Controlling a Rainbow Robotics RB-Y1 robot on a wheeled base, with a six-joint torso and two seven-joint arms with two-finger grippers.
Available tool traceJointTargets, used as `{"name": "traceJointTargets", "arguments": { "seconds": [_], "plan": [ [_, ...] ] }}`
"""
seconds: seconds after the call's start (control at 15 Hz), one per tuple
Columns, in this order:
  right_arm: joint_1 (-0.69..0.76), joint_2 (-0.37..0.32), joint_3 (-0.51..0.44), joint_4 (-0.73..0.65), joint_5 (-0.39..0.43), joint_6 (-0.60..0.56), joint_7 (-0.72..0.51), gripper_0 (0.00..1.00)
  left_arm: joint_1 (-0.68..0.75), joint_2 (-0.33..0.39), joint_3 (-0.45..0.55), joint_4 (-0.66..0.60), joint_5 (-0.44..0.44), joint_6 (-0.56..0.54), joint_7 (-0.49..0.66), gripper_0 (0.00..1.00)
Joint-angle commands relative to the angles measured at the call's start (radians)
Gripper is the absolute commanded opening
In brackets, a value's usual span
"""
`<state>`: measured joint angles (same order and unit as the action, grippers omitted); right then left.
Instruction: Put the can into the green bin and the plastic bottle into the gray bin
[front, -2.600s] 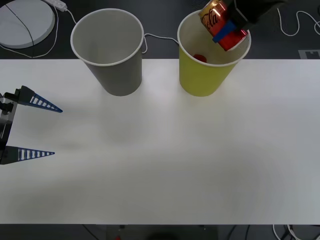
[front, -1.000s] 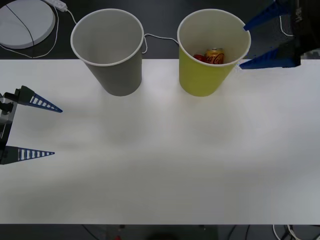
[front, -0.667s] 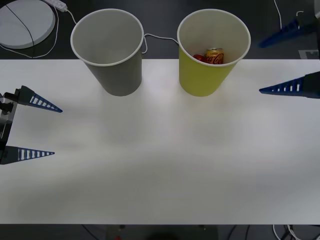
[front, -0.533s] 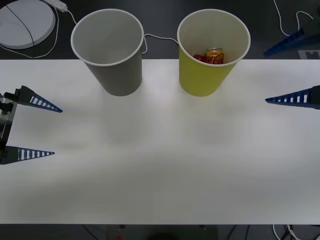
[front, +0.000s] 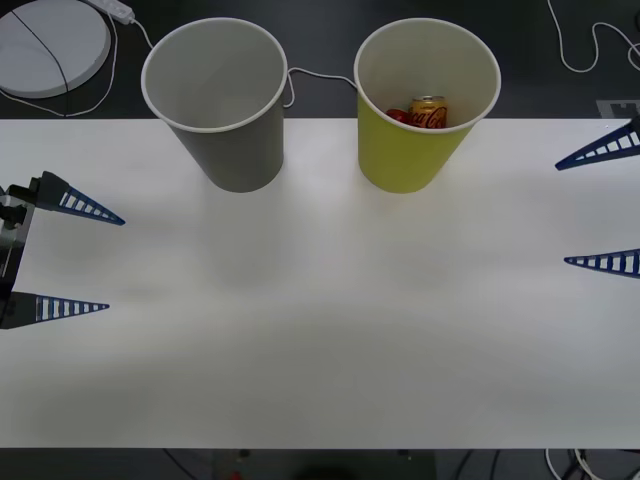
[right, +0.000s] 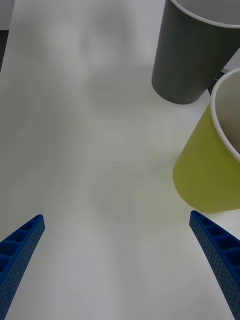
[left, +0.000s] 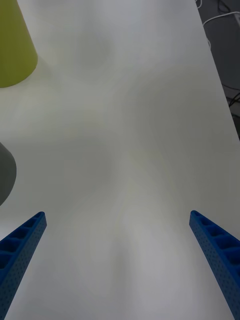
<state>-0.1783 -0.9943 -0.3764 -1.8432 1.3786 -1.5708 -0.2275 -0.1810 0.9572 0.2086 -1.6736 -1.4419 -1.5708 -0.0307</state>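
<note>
I see the can (front: 428, 111) inside the green bin (front: 410, 150); right pincer (front: 600, 207) wide open, empty, well apart at worktop (front: 330, 320) edge.

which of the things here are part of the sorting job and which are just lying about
Part of the job:
- can, lying inside the green bin
- gray bin, nothing seen inside
- right end effector, open at the table's right edge
- left end effector, open at the left edge

Just lying about:
- small red object beside the can
- white round disc
- white cables behind the table
</note>
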Motion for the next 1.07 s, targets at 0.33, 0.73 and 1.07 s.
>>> {"name": "traceJointTargets", "arguments": {
  "seconds": [0.33,0.73,1.07],
  "plan": [
    [0.086,0.026,-0.006,0.067,0.0,0.0,0.208,1.0,0.0,0.0,0.0,0.0,0.0,0.0,0.0,1.0],
    [0.152,0.056,-0.006,0.067,0.005,0.0,0.228,1.0,0.0,0.0,0.0,0.0,0.0,0.0,0.0,1.0],
    [0.183,0.079,-0.006,0.067,0.01,0.0,0.244,1.0,0.0,0.0,0.0,0.0,0.0,0.0,0.0,1.0]
  ]
}}
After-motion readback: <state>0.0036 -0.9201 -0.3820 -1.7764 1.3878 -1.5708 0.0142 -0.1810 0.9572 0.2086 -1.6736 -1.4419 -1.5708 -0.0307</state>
